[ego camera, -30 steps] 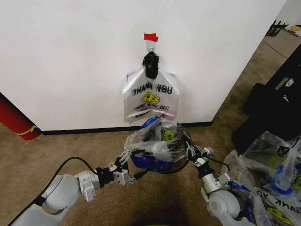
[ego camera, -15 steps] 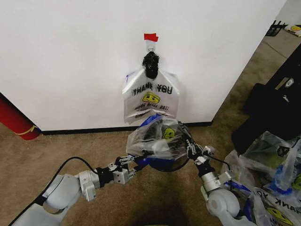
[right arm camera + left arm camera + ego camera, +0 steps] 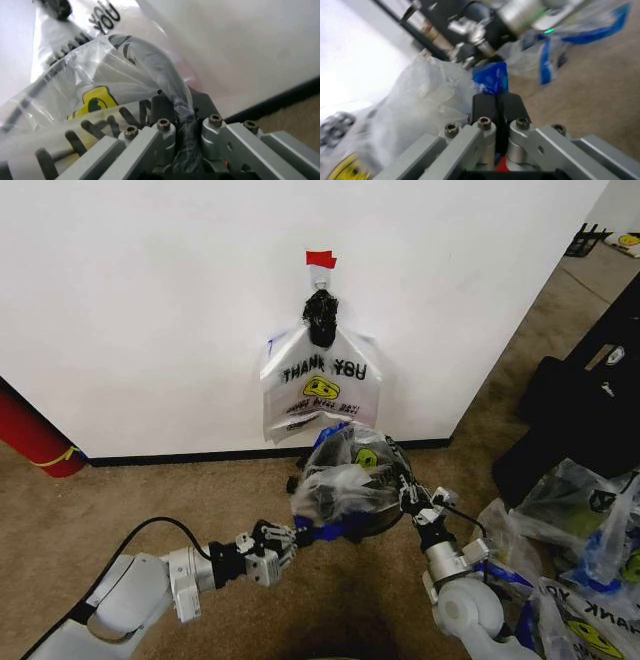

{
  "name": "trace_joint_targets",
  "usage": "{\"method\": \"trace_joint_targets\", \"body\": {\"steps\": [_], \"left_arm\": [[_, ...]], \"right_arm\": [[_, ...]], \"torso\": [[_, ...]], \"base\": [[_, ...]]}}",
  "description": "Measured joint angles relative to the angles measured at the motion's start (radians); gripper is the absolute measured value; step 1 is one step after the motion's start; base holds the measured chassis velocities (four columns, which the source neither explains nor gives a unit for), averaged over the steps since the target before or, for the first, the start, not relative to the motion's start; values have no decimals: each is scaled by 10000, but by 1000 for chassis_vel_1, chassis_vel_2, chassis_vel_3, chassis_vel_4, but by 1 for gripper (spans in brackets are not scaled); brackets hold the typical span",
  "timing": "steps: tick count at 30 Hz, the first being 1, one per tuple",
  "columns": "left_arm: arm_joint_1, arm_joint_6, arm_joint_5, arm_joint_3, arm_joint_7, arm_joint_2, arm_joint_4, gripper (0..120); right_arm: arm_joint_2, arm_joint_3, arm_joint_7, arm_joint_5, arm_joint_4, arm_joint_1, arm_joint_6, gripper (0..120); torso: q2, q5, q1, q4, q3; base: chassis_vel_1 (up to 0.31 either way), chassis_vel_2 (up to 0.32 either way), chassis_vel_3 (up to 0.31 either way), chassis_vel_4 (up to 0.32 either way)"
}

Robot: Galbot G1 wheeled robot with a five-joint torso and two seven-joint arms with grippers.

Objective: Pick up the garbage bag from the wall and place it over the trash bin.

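A crumpled translucent garbage bag [image 3: 345, 475] with a yellow smiley is stretched between my two grippers, low in front of the wall [image 3: 150, 300]. My left gripper [image 3: 290, 537] is shut on its blue handle [image 3: 491, 76]. On the bag's other side, my right gripper [image 3: 410, 498] is shut on the plastic [image 3: 150, 67]. The bag drapes over the black trash bin [image 3: 385, 523], of which just a dark curved rim shows under the plastic. A second bag [image 3: 320, 385] printed THANK YOU hangs flat on the wall just behind.
A black knotted bundle [image 3: 321, 317] and a red tape strip [image 3: 320, 258] sit above the hanging bag. A large red cylinder [image 3: 30, 435] leans at the left. More bags [image 3: 580, 525] and a black case [image 3: 590, 400] crowd the right. Carpet lies bare below my arms.
My left gripper has moved right, toward the bin, and shut on the blue handle. The bag has bunched up and shifted right and nearer the wall. The right gripper has barely moved.
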Motion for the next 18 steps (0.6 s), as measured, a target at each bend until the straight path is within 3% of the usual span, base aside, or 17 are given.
{"method": "trace_joint_targets", "body": {"steps": [4, 9, 18], "left_arm": [[179, -565, 277, 170, 1247, -441, 299, 0], [360, -711, 509, 320, 1765, -860, 429, 0], [142, -754, 1475, 458, 1309, -1623, 949, 0]], "right_arm": [[51, -231, 877, 780, 885, -132, -630, 0], [110, -400, 1476, 1039, 1244, -211, -803, 0], [308, -656, 1839, 1381, 1597, -306, -986, 0]], "torso": [[0, -1, 0, 0, -1], [0, -1, 0, 0, 0], [0, 0, 0, -1, 0]], "base": [[0, 0, 0, 0], [0, 0, 0, 0], [0, 0, 0, 0]]}}
